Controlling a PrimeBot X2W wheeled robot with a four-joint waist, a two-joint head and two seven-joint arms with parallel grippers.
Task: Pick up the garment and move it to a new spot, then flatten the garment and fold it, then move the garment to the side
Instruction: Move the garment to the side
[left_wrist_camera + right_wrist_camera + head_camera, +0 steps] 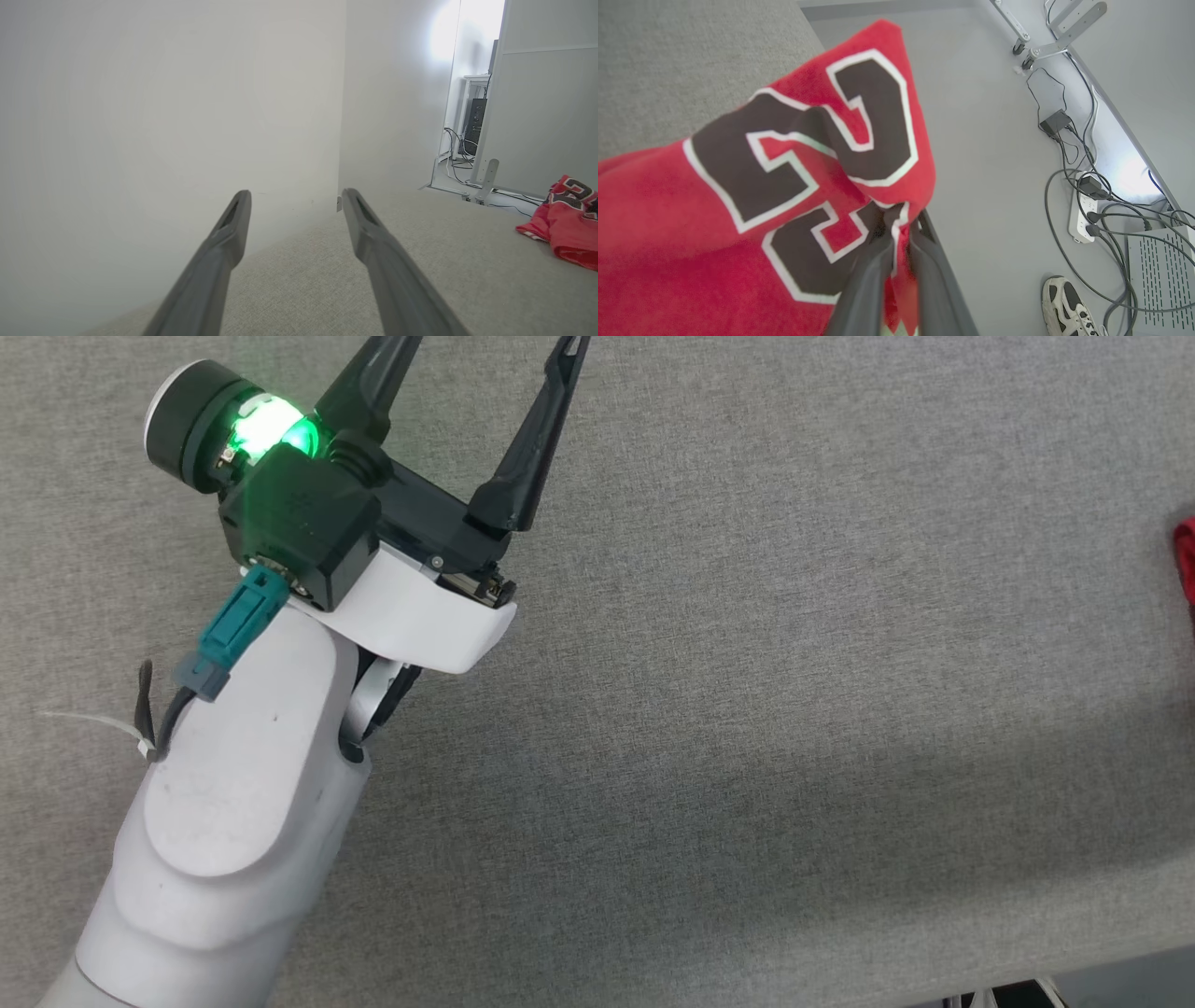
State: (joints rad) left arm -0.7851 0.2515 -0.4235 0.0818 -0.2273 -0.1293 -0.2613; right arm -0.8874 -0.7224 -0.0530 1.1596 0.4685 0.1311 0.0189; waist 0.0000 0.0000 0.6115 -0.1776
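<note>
The garment (pixel 738 224), a red jersey with black white-outlined numbers, is bunched up at the grey cloth table's (pixel 668 70) edge. My right gripper (pixel 903 221) is shut on a fold of it, with red and white cloth pinched between the dark fingers. In the left wrist view the garment (pixel 567 224) lies crumpled far to the right, and in the head view a red sliver of it (pixel 1186 560) shows at the right edge. My left gripper (pixel 481 345) hovers over the bare table (pixel 747 709), well away from the garment, with its fingers (pixel 233 233) spread wide open around nothing.
A pale partition wall (pixel 163 116) stands close ahead of the left gripper at the table's far side. The table's front edge (pixel 1027 961) runs along the lower right of the head view. On the floor beside the table are cables, a power strip (pixel 1083 217) and a person's shoe (pixel 1069 303).
</note>
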